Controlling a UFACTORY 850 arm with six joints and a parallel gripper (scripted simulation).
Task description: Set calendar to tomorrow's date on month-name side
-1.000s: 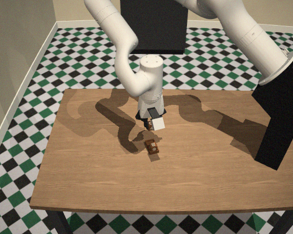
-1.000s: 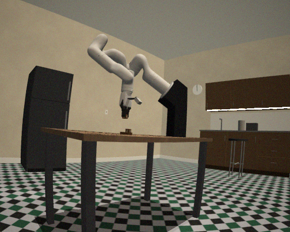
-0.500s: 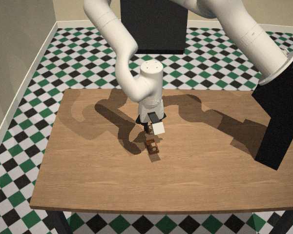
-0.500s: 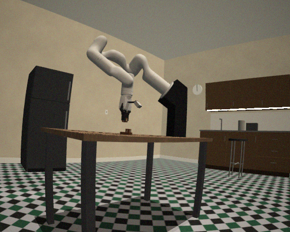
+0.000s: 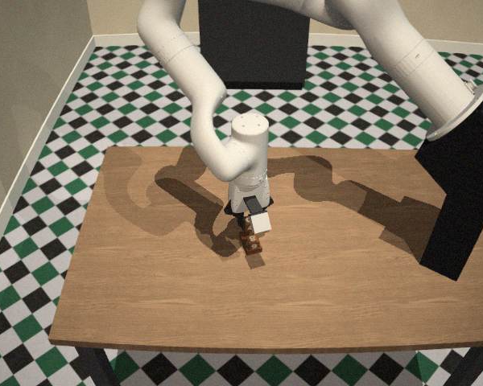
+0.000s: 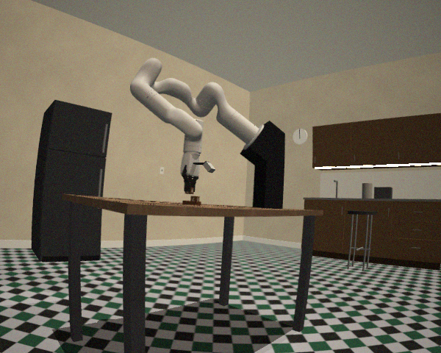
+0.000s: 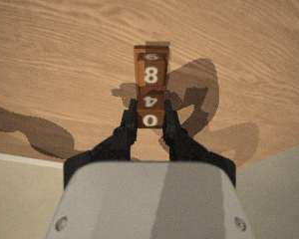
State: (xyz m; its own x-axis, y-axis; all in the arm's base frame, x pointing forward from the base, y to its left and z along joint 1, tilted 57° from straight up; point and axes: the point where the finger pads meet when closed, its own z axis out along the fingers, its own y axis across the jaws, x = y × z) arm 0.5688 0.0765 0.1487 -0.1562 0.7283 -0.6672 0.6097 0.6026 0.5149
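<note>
- Middle of the frame, seen from above: a robot gripper [image 5: 247, 223] [image 6: 189, 188] [image 7: 149, 109] points down over a wooden table [image 5: 150, 290] [image 6: 156, 206] [image 7: 65, 75]. Its two black fingers are partly closed, one on each side of a small brown cube, the held cube [image 5: 247, 225] [image 6: 190, 189] [image 7: 150, 119], which it appears to grip.
- Just below the gripper in the top view, a small brown tray [image 5: 255, 252] [image 6: 186, 202] [image 7: 136, 65] lies on the table. In it sits a second cube, the tray cube [image 5: 252, 239] [image 6: 195, 198] [image 7: 150, 76], showing a white 8 and, on a neighbouring face, what looks like a 9 or a 6.
- In the lower centre of the wrist view, the held cube shows a 0 and, above it, a 4 that reads upside down. The month's name cannot be made out in any view.
- Near the centre of the exterior view, a gap shows between the held cube and the tray, so the cube is in the air.
- The step in hand seems to be bringing this cube back to its place beside the other.
- Next, I judge, the gripper should line up with the tray's vacant part, lower until the cube stands flat, then open and rise straight up.
- A crooked descent could catch the tray's rim or nudge the tray cube. Which digit will face the month side, and whether upright, cannot be told.
</note>
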